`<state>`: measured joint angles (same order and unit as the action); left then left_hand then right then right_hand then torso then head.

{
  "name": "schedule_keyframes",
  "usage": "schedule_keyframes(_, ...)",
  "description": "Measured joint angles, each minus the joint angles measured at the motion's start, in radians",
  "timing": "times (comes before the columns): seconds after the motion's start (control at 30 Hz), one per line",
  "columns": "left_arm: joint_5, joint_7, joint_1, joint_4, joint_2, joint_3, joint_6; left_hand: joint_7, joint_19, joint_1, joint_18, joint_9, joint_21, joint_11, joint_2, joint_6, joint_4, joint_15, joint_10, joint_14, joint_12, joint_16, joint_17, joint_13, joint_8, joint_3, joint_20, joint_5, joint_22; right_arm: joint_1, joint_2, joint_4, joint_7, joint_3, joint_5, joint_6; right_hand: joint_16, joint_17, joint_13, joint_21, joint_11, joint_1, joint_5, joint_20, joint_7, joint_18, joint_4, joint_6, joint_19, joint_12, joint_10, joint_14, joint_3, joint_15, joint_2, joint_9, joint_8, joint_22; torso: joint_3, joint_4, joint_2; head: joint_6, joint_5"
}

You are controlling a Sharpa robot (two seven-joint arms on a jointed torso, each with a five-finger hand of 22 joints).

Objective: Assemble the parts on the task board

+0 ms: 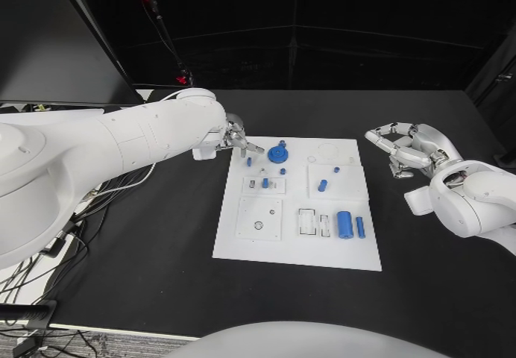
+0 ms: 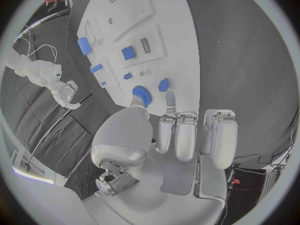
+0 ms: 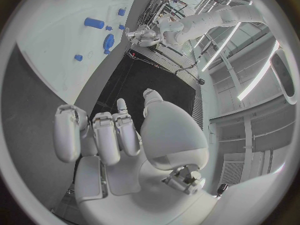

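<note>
On the task board, blue parts

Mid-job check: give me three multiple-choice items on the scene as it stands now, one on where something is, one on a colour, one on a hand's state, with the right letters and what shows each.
1. Where is the left hand?
A. At the task board's far left corner, by the round blue part
B. Over the board's near right corner
C. Off the table

2. What colour is the large cylinder lying near the task board's near right?
A. Grey
B. Blue
C. Red

3. What is the right hand doing?
A. Gripping a blue part
B. Pressing on the board
C. Holding nothing, off the board's right side

Answers: 1 A, the head view shows it beside the round blue part. 2 B, it is plainly blue. 3 C, it sits over the black table, nothing in it.
</note>
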<state>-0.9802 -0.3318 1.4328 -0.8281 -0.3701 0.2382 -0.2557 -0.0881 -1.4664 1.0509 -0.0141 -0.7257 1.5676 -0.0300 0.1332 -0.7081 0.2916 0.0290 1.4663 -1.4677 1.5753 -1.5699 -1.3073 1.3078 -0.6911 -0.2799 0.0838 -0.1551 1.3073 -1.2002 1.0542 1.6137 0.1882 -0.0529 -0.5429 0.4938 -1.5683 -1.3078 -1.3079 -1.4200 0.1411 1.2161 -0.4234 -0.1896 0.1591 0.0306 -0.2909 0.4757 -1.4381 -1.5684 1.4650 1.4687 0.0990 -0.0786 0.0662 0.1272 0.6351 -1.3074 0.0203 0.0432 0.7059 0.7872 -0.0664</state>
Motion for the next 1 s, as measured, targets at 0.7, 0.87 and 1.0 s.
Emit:
schedule_keyframes(0.7, -0.009, -0.001, -0.019, 0.062, 0.044, 0.000, -0.038, -0.004, 0.000, -0.014, 0.000, 0.014, 0.000, 0.000, 0.029, -0.004, 0.000, 0.000, 0.000, 0.000, 0.000, 0.000, 0.000, 0.000, 0.015, -0.006, 0.000, 0.020, 0.000, 0.000, -0.008, -0.003, 0.000, 0.000, 0.000, 0.000, 0.000, 0.000, 0.000, 0.000, 0.000, 0.000, 0.000, 0.000, 0.000, 0.000, 0.000, 0.000, 0.000, 0.000, 0.000, 0.000, 0.000, 0.000, 0.000, -0.001, 0.000, 0.000, 0.0003, 0.0000, 0.000, 0.011, 0.002)
schedule_keyframes(0.87, -0.010, -0.003, -0.023, 0.077, 0.051, 0.000, -0.052, -0.004, 0.000, -0.003, 0.000, 0.019, 0.000, 0.000, 0.040, -0.003, 0.000, 0.000, 0.000, 0.000, 0.000, 0.000, 0.000, 0.000, 0.018, -0.006, 0.000, 0.014, 0.000, 0.000, -0.010, -0.004, -0.001, 0.000, 0.000, 0.000, 0.000, 0.000, 0.000, 0.000, 0.000, 0.000, 0.000, 0.000, 0.000, 0.000, 0.000, 0.000, 0.000, 0.000, 0.000, 0.000, 0.000, 0.000, 0.000, -0.001, 0.000, 0.000, 0.0003, 0.0000, 0.000, 0.014, 0.002)
schedule_keyframes(1.0, -0.010, -0.003, -0.025, 0.085, 0.052, 0.000, -0.060, 0.000, 0.000, 0.014, 0.000, 0.024, 0.000, 0.000, 0.057, -0.007, 0.000, 0.000, 0.000, 0.000, 0.000, 0.000, 0.000, 0.000, 0.020, -0.006, 0.000, -0.020, 0.000, 0.000, -0.010, -0.005, -0.001, 0.000, 0.000, 0.000, 0.000, 0.000, 0.000, 0.000, 0.000, 0.004, 0.000, 0.000, 0.000, 0.000, 0.000, 0.000, 0.000, 0.000, 0.000, -0.004, 0.000, -0.004, 0.004, -0.001, 0.000, 0.000, 0.0004, -0.0001, 0.000, 0.016, 0.002)
